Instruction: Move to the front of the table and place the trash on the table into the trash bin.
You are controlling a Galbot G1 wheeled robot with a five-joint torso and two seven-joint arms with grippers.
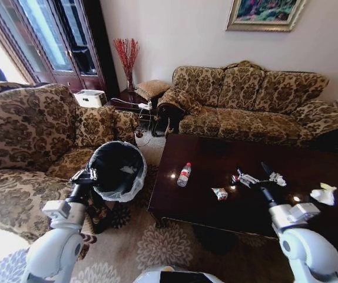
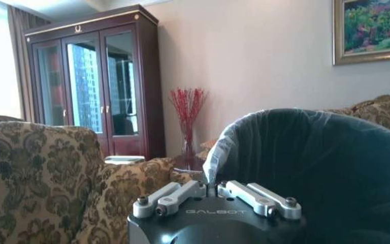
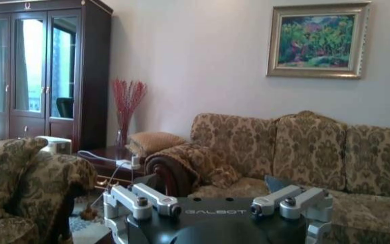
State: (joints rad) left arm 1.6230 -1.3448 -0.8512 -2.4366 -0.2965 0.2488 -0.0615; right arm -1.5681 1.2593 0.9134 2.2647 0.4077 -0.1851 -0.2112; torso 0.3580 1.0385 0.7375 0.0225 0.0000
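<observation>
Two grippers raised. Right gripper (image 1: 257, 177): spread wide, empty, hovering over table (image 1: 216, 203) mid-surface. Nearest trash: crumpled red-and-white wrapper (image 1: 219, 193), just beside and toward robot's left, lying flat on the wood. Farther left: clear plastic bottle (image 1: 184, 174), on its side, long axis running roughly away from robot, near table's left edge. Off to right: white crumpled tissue (image 1: 324, 194), well apart. Left gripper (image 1: 85, 175): fingers nearly closed, gripping rim of trash bin (image 1: 117, 171), which stands on carpet between armchair and table's left end. Right arm judged nearer to all trash.
</observation>
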